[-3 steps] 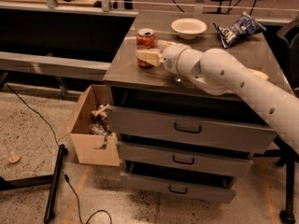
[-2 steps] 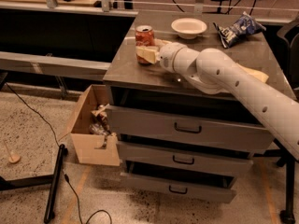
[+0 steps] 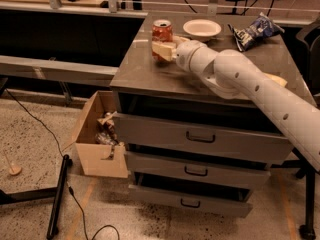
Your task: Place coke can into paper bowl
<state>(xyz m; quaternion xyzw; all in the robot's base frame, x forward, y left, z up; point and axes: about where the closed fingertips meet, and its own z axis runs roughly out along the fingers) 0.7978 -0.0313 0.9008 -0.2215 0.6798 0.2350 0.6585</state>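
The red coke can (image 3: 161,32) with a silver top stands near the back left of the grey cabinet top (image 3: 145,71). My gripper (image 3: 161,49) reaches in from the right and is shut around the can's lower half. One cream finger (image 3: 165,50) crosses the can's front, and the other is hidden behind it. The can still stands on the surface. The white paper bowl (image 3: 201,29) sits empty just right of the can, a short way behind my wrist.
A blue-and-white chip bag (image 3: 255,30) lies at the back right. A pale yellow block (image 3: 278,80) shows behind my arm. Drawers (image 3: 200,136) front the cabinet. An open cardboard box (image 3: 97,136) stands on the floor at the left.
The gripper and the can have moved a little back and to the right, towards the bowl. The bowl and the bag have not moved.
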